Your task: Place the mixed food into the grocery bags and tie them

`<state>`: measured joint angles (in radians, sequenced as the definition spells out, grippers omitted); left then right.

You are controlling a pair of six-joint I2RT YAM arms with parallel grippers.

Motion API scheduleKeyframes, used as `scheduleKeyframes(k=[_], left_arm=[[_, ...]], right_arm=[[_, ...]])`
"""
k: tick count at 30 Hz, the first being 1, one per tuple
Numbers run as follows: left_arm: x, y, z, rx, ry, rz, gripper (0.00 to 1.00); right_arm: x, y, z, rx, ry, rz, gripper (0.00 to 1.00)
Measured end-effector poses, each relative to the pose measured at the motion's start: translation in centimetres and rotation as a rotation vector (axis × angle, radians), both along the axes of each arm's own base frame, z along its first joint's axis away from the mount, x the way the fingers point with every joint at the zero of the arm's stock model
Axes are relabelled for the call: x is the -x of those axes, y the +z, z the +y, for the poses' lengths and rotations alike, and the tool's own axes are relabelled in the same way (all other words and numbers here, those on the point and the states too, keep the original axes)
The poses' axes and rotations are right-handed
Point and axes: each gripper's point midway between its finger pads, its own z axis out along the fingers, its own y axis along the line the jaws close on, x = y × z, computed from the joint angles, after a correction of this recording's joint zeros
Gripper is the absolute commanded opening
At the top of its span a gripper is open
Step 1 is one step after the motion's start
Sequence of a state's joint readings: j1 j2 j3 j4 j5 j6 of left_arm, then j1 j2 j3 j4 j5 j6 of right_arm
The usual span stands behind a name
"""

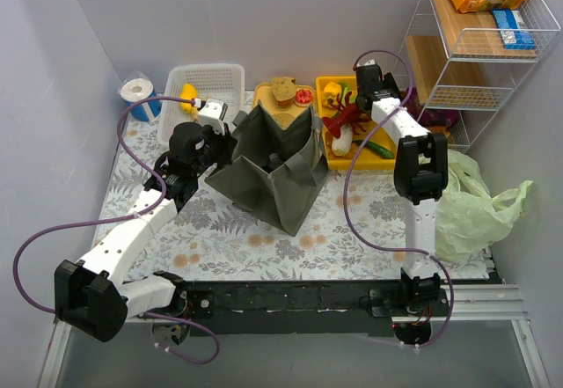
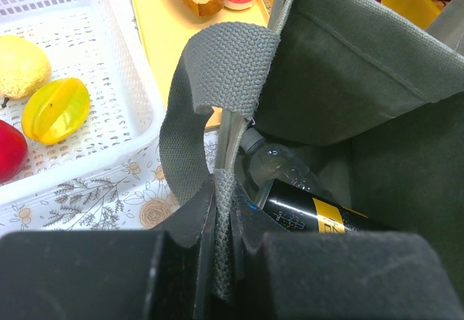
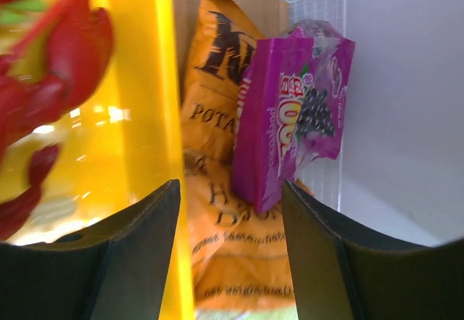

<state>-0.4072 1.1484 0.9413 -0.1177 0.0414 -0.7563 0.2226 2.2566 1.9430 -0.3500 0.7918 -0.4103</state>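
Eyes on the tote: dark olive-grey cloth, boxy, standing mouth-up in the middle of the flowered table, its walls slumped and creased. The left gripper is at the bag's left rim, jaws pinched tight on the strap, a coarse woven webbing band that loops up and folds over. Down inside the bag lie a clear plastic bottle and a glossy black can.

Over on the far right, the right gripper sits beside the bright yellow tray, jaws apart, nothing between them. That tray's smooth plastic wall fills the left of the wrist view, with the shiny red lobster lying in it. A white piece and a slim green pepper share that tray. Ahead of the open jaws stand an orange snack packet and a purple one, both crinkly foil.

A brown speckled bun rests on the paler tray, just behind the tote. The thin pale-green bag lies crumpled at the table's right edge.
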Motion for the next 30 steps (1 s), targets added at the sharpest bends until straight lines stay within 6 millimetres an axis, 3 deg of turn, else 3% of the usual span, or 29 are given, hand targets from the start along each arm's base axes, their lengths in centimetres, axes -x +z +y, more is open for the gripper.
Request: scheduleKeyframes(k=[12, 16, 17, 18, 21, 24, 30], left_arm=[[0.0, 0.0, 0.0, -0.001, 0.000, 0.001, 0.00], [0.0, 0.0, 0.0, 0.000, 0.000, 0.000, 0.00], [0.0, 0.0, 0.0, 0.000, 0.000, 0.000, 0.00], [0.0, 0.0, 0.0, 0.000, 0.000, 0.000, 0.00], [0.0, 0.0, 0.0, 0.000, 0.000, -0.001, 0.00], [0.0, 0.0, -0.1, 0.000, -0.002, -0.001, 0.00], [0.0, 0.0, -0.1, 0.002, -0.005, -0.002, 0.00]], right_arm=[[-2.2, -1.9, -6.8, 0.090, -0.095, -0.025, 0.61], [-2.5, -3.6, -7.6, 0.099, -0.106, -0.005, 0.59], [-2.5, -4.2, -7.7, 0.102, -0.107, 0.005, 0.56], [-2.5, -4.7, -7.9, 0.103, -0.108, 0.013, 0.41], [-2.5, -4.7, -8.6, 0.121, -0.123, 0.013, 0.15], [-2.6, -4.4, -8.8, 0.125, -0.131, -0.001, 0.02], [-2.8, -3.6, -8.6, 0.138, -0.129, -0.021, 0.01]])
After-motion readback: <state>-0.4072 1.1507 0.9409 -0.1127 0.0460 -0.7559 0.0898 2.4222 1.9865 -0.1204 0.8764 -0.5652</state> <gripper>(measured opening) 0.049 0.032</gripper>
